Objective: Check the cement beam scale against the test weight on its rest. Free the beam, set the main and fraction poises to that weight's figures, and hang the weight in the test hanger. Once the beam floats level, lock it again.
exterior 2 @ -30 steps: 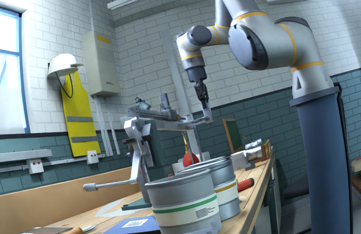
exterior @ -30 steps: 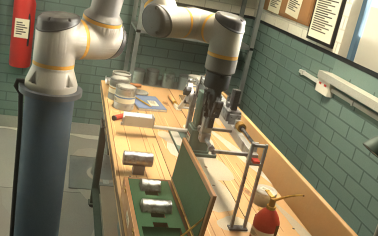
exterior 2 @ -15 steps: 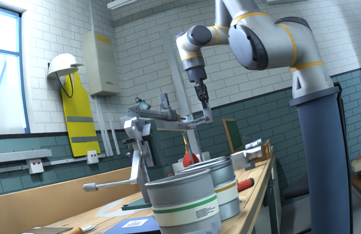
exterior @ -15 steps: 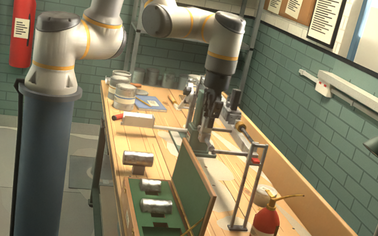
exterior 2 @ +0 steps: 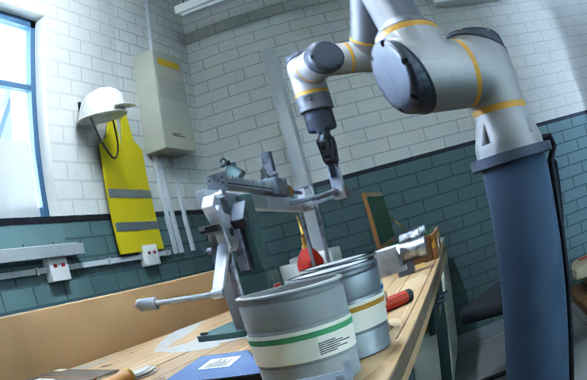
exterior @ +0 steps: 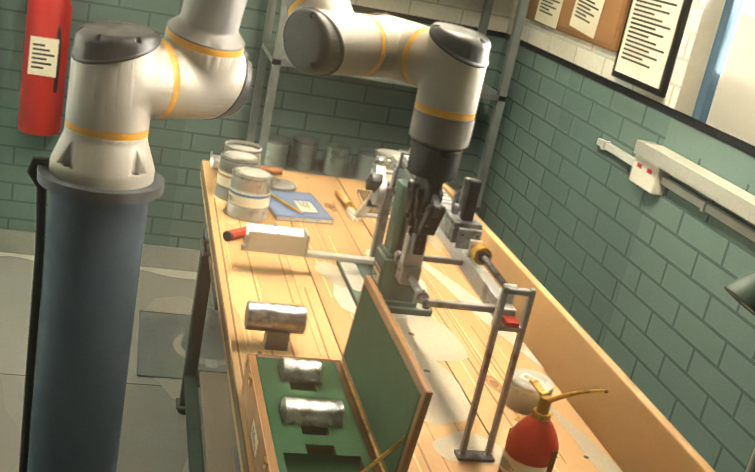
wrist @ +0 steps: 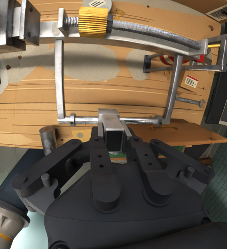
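Observation:
The small steel fraction poise (wrist: 111,130) (exterior: 409,261) (exterior 2: 338,187) sits on its thin rod in front of the beam and is clasped between the fingers of my gripper (wrist: 113,137) (exterior: 413,246), which has closed on it from above. Behind it runs the main beam with the brass knurled poise (wrist: 92,22) (exterior: 477,251) on a threaded bar. The test weight (exterior: 276,317) is a steel cylinder lying on its rest near the bench's front edge. A tall wire frame (exterior: 494,376) stands at the beam's free end.
The green scale column (exterior: 394,246) stands right beside my fingers. An open weight case with a raised green lid (exterior: 385,376) holds two more cylinders. Tins (exterior 2: 298,331), a red squeeze bottle (exterior: 529,437) and a screwdriver lie along the bench.

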